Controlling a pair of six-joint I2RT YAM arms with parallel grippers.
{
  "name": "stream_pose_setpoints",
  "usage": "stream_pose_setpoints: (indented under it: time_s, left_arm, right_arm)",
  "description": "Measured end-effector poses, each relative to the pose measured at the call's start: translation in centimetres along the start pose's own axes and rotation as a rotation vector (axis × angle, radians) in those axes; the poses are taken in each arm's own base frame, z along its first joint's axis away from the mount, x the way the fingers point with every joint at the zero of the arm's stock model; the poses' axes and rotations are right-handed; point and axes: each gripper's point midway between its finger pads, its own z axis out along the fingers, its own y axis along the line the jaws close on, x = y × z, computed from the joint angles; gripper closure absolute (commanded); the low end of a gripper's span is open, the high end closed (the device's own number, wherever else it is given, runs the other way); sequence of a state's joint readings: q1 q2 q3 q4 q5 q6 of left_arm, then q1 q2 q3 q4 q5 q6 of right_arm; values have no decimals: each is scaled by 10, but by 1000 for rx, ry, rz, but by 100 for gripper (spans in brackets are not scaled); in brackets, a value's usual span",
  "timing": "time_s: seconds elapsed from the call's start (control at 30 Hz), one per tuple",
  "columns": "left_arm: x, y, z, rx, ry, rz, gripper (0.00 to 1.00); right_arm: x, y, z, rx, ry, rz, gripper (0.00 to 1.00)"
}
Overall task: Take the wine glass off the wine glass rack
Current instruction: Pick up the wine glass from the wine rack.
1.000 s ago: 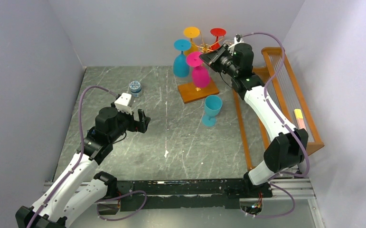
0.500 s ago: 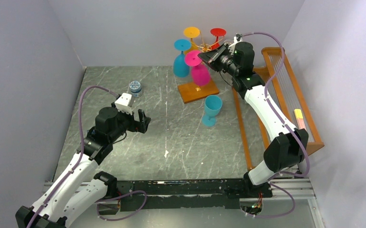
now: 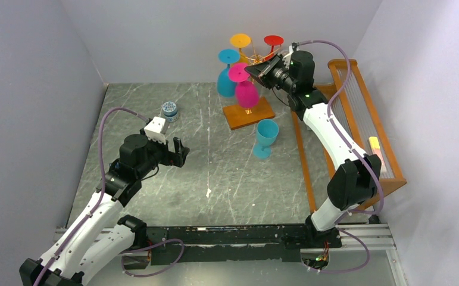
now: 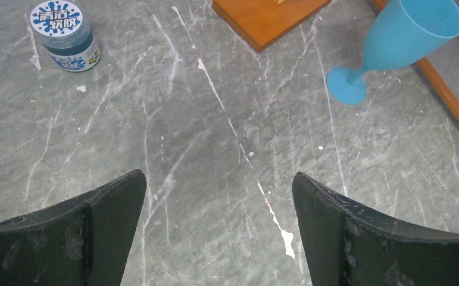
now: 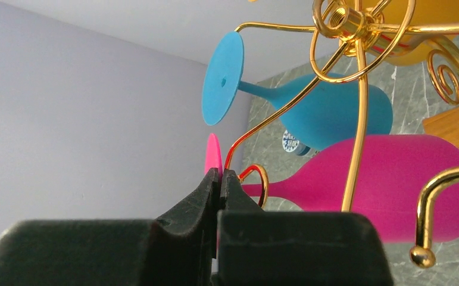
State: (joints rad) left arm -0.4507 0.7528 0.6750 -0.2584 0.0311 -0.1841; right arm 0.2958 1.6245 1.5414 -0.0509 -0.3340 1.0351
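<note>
Pink wine glass (image 3: 246, 92) hangs bowl-down on the wine glass rack (image 3: 256, 58), on the near side of the gold wire tree, its round foot uppermost. Rack's brown wooden base sits at the back of the bench (image 3: 215, 179), right of centre. Right gripper (image 5: 219, 174) is raised to the level of the rack's arms; in the wrist view its fingers are pressed together, with the thin edge of the pink foot running into the seam between them, so it looks clamped on that foot. A blue glass (image 3: 227, 80) hangs bowl-down beside the pink one; yellow (image 3: 240, 40) and red (image 3: 273, 40) feet show on the far arms. A second blue glass (image 4: 393, 42) stands on its foot on the bench just in front of the base. Orange wooden frame (image 3: 387, 143) lies along the right edge. Small labelled jar (image 4: 65, 27) sits back left. Left gripper (image 4: 218, 179) hovers over bare bench left of centre, fingers wide apart, holding nothing.
</note>
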Motion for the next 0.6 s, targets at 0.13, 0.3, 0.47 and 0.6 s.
stream_pose_setpoints:
  time_s: [0.13,0.3,0.47,0.6]
  left_arm:
    - [0,0,0,0,0,0,3]
    - [0,0,0,0,0,0,3]
    - [0,0,0,1,1,0,3]
    - [0,0,0,1,1,0,3]
  right_arm:
    - [-1,-1,3,3,0,6,100]
    - [-7,5,6,-10,-14,0,100]
    - [-12,12,8,-22,-23,-6,100]
    - [-15,13,10,-19,-31,-7,100]
